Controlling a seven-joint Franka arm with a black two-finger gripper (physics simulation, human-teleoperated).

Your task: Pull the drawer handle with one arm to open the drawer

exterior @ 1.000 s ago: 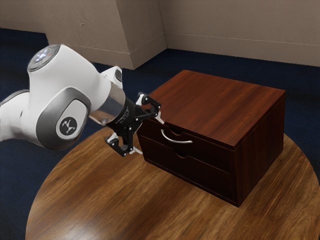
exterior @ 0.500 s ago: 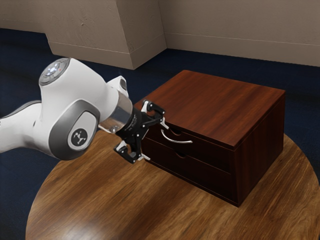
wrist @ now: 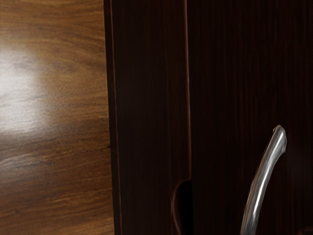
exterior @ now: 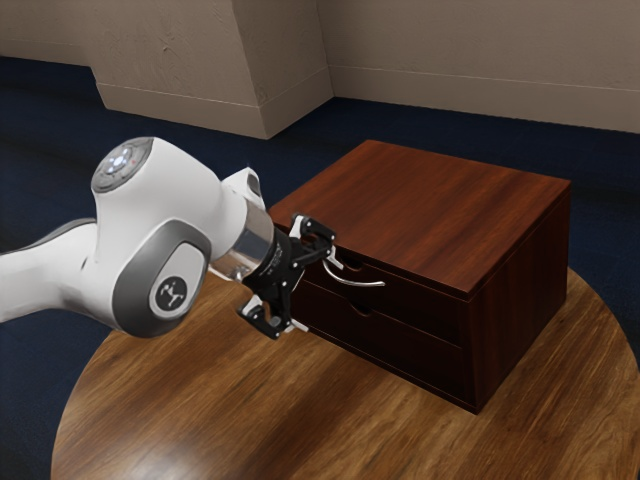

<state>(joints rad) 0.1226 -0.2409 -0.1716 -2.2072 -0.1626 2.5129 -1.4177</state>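
We saw the dark wooden drawer [exterior: 420, 300] shut flush. Its curved silver handle [exterior: 365, 283] lay across the front.

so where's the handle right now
In the exterior view, the handle is on the top drawer, toward its left end, just right of the open pincer.

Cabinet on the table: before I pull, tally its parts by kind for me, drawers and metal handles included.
Wooden cabinet: 1
Drawers: 2, upper drawer and lower drawer
Curved metal handle: 1, on the upper drawer
Total: 4
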